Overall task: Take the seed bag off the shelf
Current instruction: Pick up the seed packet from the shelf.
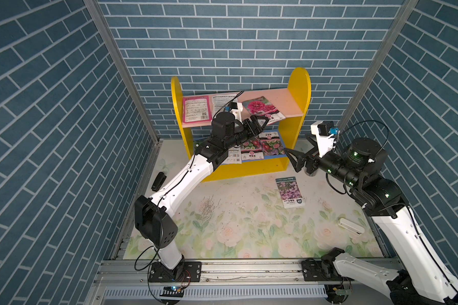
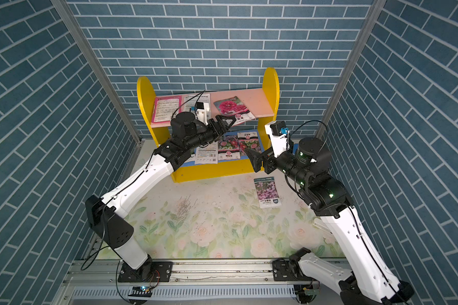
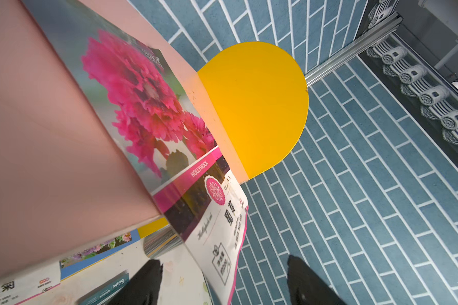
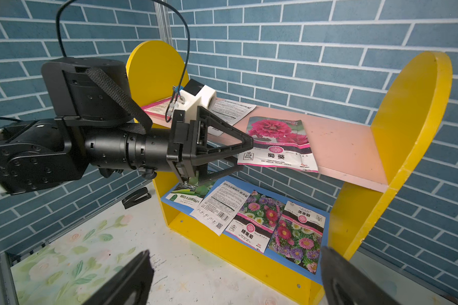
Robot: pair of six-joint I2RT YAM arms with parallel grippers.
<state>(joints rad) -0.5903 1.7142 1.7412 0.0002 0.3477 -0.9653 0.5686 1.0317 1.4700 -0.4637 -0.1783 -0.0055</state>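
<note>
The shelf (image 1: 299,87) (image 2: 271,84) (image 4: 413,111) stands against the back wall. A seed bag (image 1: 262,108) (image 2: 233,107) (image 3: 148,105) (image 4: 278,142) printed with a pink hollyhock lies on its pink upper board, its near edge hanging over the front. My left gripper (image 1: 267,122) (image 3: 222,261) (image 4: 245,154) is open at that overhanging edge, one finger above the bag and one below, with a gap on both sides. My right gripper (image 1: 296,144) (image 4: 236,252) hangs open and empty in front of the shelf's right end.
Two more bags (image 1: 196,108) lie on the left of the pink board, and several (image 1: 262,146) on the blue lower board. A purple-flower bag (image 1: 290,191) lies on the floral table. A black object (image 1: 158,181) sits left, a white one (image 1: 351,225) right. Brick walls close three sides.
</note>
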